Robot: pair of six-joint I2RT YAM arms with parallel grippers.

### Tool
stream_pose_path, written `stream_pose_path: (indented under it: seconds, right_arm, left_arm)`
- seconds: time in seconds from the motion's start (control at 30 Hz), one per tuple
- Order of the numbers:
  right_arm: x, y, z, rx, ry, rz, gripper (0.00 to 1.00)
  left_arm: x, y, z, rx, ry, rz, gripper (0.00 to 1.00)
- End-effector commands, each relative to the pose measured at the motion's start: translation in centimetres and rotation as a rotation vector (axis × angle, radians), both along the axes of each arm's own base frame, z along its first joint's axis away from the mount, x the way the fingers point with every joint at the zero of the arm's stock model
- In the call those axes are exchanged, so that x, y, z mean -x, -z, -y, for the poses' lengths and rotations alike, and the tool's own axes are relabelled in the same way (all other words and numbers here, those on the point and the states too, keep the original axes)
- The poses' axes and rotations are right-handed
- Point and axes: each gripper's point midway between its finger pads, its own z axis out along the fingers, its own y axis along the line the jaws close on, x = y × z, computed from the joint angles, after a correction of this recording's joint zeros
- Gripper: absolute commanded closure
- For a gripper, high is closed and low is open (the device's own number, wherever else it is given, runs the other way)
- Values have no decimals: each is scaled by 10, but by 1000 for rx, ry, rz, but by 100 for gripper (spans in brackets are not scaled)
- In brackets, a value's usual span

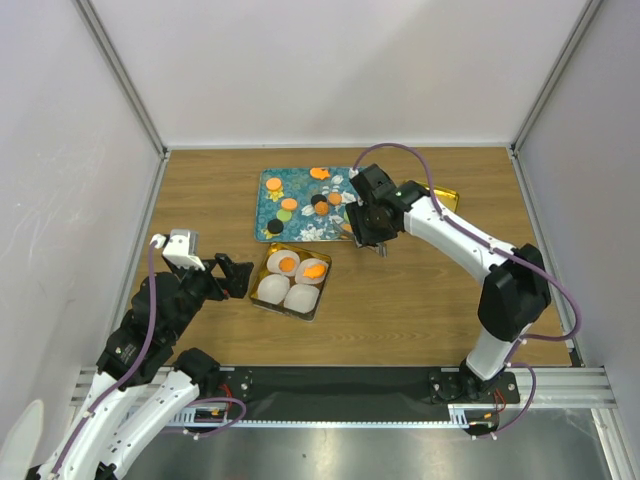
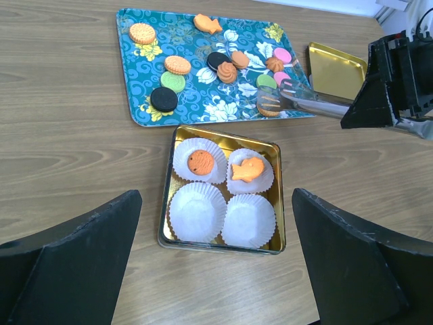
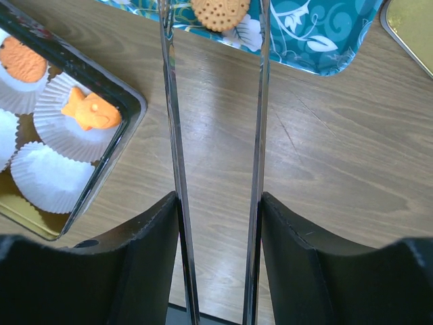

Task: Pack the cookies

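Left pincer (image 2: 216, 196) spread wide beside the tin (image 2: 165, 217); right pincer (image 3: 220, 203) clamped on tongs (image 3: 172, 135).
Tong tips straddle a cookie (image 3: 220, 13) at the tray's (image 3: 318, 40) edge. Two cookies (image 2: 200, 162) sit in the tin's far cups (image 2: 184, 150); others (image 2: 177, 65) lie on the tray.

Four paper cups (image 2: 197, 211); two boxed cookies (image 2: 201, 162).

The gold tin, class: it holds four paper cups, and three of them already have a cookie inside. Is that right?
Not quite. The gold tin does hold four paper cups, but only two have a cookie inside: the round orange cookie and the fish-shaped cookie. The other two are empty, as the left wrist view shows.
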Motion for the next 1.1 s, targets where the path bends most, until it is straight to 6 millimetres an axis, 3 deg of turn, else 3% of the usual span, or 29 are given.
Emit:
stream_pose_path:
  seconds: [0.0, 0.47, 0.7, 1.07]
  right_arm:
    - [-17, -14, -8, -23, 10, 64, 46]
    - [-17, 0, -8, 0, -1, 34, 48]
    - [-17, -11, -6, 0, -5, 48, 61]
    - [-34, -40, -4, -27, 24, 113, 65]
  left_arm:
    - [-4, -2, -1, -8, -7, 15, 0]
    - [-4, -2, -1, -8, -9, 15, 0]
    - [-4, -2, -1, -8, -9, 15, 0]
    - [-4, -2, -2, -8, -13, 19, 0]
